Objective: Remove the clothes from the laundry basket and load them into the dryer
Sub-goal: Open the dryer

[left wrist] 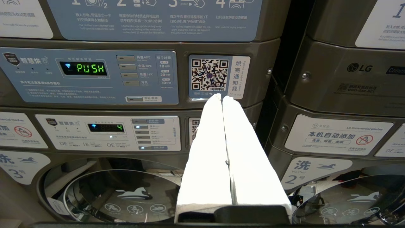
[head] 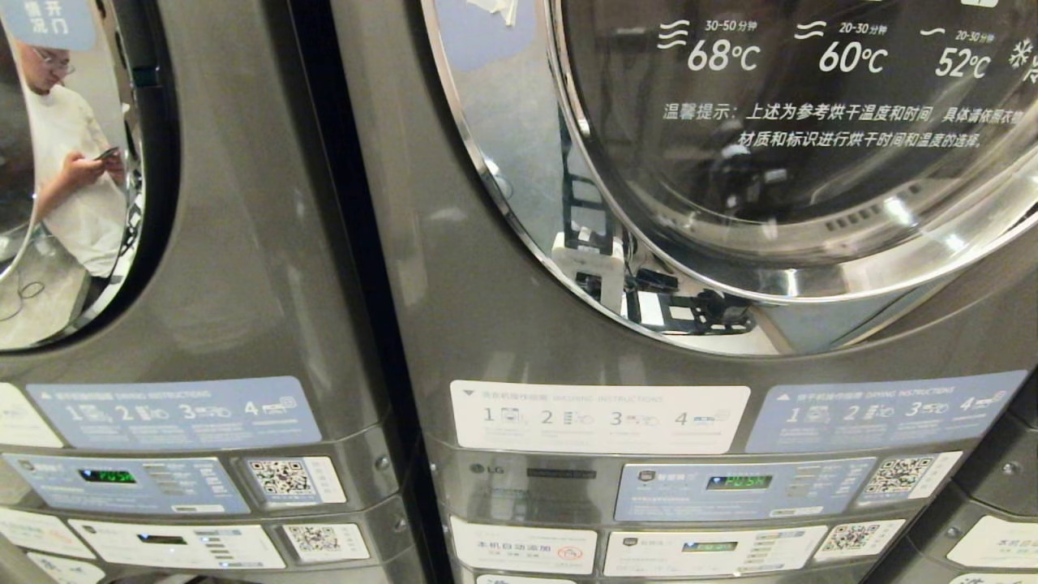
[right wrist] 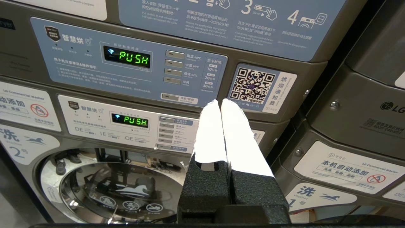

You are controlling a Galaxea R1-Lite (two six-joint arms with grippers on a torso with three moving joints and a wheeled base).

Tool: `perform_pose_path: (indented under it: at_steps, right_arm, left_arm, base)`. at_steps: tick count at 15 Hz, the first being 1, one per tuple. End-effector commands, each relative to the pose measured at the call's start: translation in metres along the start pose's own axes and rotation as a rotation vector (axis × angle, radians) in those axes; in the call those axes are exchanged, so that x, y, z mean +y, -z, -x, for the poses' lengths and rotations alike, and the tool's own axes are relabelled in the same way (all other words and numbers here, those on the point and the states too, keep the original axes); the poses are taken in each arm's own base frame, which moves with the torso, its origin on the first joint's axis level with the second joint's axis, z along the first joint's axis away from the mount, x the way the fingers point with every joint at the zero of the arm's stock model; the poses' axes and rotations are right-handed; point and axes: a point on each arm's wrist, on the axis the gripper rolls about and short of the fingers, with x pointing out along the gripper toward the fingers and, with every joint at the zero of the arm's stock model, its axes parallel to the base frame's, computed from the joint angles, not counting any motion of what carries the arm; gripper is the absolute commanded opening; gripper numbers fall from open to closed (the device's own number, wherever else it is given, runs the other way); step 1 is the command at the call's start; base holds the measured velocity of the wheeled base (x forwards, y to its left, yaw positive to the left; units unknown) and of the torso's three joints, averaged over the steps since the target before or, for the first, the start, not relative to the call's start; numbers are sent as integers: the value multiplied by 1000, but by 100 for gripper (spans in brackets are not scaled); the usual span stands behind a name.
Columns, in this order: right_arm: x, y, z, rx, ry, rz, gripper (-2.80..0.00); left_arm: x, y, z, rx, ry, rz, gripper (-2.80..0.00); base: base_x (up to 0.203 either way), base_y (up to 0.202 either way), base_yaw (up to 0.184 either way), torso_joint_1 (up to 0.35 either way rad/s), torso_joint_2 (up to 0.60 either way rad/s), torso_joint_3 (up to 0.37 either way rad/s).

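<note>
Two grippers show, one in each wrist view, and both hold nothing: the left gripper (left wrist: 222,97) has its two white fingers (left wrist: 205,152) pressed together along their whole length, and the right gripper (right wrist: 220,102) likewise has its white fingers (right wrist: 240,139) together at the tips. Each points at the front of a stacked machine, just short of a QR sticker (left wrist: 210,74) at its 12 o'clock. In the head view two grey machines stand side by side, the dryer (head: 649,341) filling the centre and right, a second unit (head: 227,268) at 9 o'clock. The dryer's round glass door (head: 795,162) is closed, at 1 o'clock in that view, facing the camera, its face upright. Two green PUSH displays (head: 738,482) glow on the panels at 6 o'clock. A person (head: 77,186) in white is reflected in the second unit's door. No laundry basket or clothes are in view
</note>
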Motion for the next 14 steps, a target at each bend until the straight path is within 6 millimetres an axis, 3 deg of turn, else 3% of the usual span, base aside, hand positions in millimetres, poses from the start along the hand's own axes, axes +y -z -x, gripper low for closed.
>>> perform_pose_path:
  at_steps: [1,2,5,8,9,12,14]
  right_arm:
    - [0,0,0,-2,-4,1,-280]
    - [-1,-4,1,-16,-1,4,-280]
    - [-8,-48,4,-35,-34,2,-280]
    - [-18,-106,-38,117,-167,-29,-280]
    - [-23,-128,-60,156,-201,-40,0]
    - [-31,-203,-122,106,-376,-51,0]
    - [-14,-229,-140,50,-606,-49,0]
  left_arm:
    - [0,0,0,-1,0,1,-280]
    - [0,0,0,-1,0,0,-280]
    - [0,0,0,-1,0,1,-280]
    - [0,0,0,-1,0,1,-280]
    - [0,0,0,-1,0,1,-280]
    - [0,0,0,0,0,1,-280]
    - [0,0,0,-1,0,1,-280]
  base:
    - [0,0,0,0,0,0]
    - [0,0,0,0,0,0]
    - [0,0,0,0,0,0]
    - [0,0,0,0,0,0]
    - [0,0,0,0,0,0]
    - [0,0,0,0,0,0]
    - [0,0,0,0,0,0]
